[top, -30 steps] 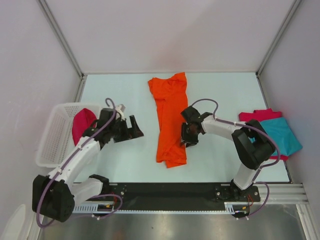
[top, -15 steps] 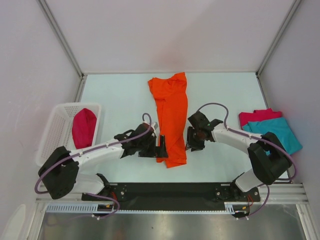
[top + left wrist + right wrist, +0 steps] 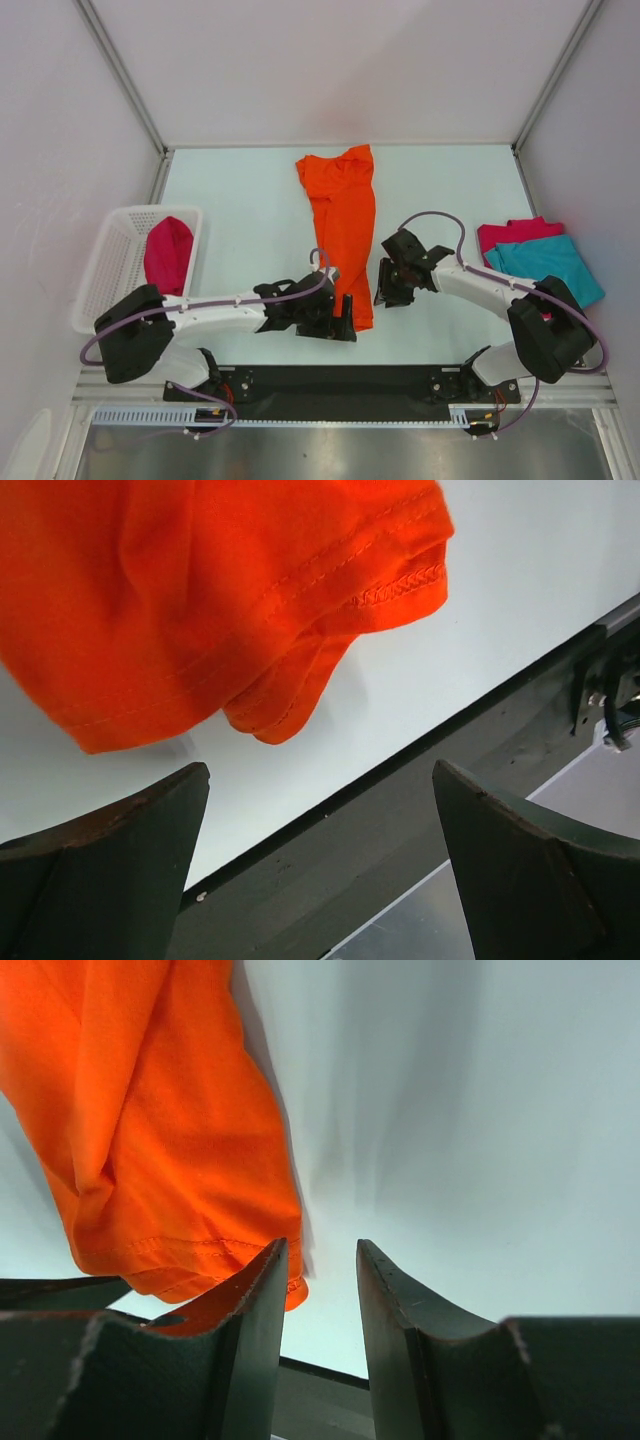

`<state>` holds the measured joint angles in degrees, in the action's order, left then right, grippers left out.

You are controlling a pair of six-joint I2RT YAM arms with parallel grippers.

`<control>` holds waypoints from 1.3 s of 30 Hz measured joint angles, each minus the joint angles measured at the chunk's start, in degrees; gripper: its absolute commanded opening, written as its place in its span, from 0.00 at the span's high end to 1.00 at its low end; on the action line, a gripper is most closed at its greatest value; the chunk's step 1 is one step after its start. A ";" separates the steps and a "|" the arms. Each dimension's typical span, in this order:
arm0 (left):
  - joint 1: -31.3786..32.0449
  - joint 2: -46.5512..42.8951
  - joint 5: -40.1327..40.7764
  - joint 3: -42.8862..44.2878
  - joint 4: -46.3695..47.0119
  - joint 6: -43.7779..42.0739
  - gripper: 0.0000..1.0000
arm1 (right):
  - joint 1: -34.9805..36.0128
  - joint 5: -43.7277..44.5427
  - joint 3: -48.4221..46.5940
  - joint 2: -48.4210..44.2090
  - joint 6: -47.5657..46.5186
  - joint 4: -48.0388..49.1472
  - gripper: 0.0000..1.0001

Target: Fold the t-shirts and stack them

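The soft orange t-shirt (image 3: 342,235), folded into a long wrinkled strip with stitched hems, lies down the middle of the smooth pale worktop (image 3: 250,200). Four shirts show in all: a teal t-shirt (image 3: 560,270) lies over a half-hidden crimson t-shirt (image 3: 515,232) at the right edge, and a second crimson t-shirt (image 3: 167,253) is bunched in the white mesh basket (image 3: 110,270). The left pincer (image 3: 342,322) gapes fully wide and empty at the strip's near end, and the right pincer (image 3: 385,296) stands part open just beside its right edge, gripping nothing.

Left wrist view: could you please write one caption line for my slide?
Left claw, open wide, faces the orange t-shirt's near hem on the white table.
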<state>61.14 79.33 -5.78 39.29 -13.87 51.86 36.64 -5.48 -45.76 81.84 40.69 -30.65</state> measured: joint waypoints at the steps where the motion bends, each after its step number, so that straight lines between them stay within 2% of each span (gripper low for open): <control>1: 0.52 0.74 0.11 0.07 0.04 0.24 0.00 | 0.00 -0.02 0.00 0.00 0.09 0.17 0.61; 6: 1.70 2.91 0.76 0.13 1.46 0.74 0.03 | 0.00 0.04 0.00 0.00 0.22 0.26 0.61; 13: 1.73 6.84 -0.11 1.01 8.02 1.22 0.17 | -0.92 0.28 -0.02 -0.26 -0.31 -1.38 0.62; 15: 1.73 7.72 -0.48 1.36 9.14 1.09 0.30 | -1.38 0.37 -0.02 -0.39 -0.42 -1.84 0.62; 17: 1.73 7.98 -0.44 1.36 9.31 0.76 0.81 | -1.75 0.55 -0.09 -0.50 -0.44 -2.12 0.62; 18: 1.73 8.22 -0.44 1.36 9.22 0.66 0.95 | -1.88 0.57 -0.13 -0.52 -0.46 -2.21 0.62; 19: 1.73 8.44 -0.37 1.36 9.07 0.55 1.00 | -1.99 0.59 -0.17 -0.55 -0.48 -2.25 0.62; 28: 1.79 7.74 1.57 1.36 4.59 -0.55 1.00 | -2.10 0.72 -0.24 -0.52 -0.66 -2.29 0.63; 39: 1.79 -0.33 6.97 1.33 -2.78 -0.90 1.00 | -0.52 -0.22 -1.64 2.21 -0.59 -0.55 0.62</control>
<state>62.94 79.00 1.19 40.62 -16.64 50.96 36.12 -5.69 -47.40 84.05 40.10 -31.20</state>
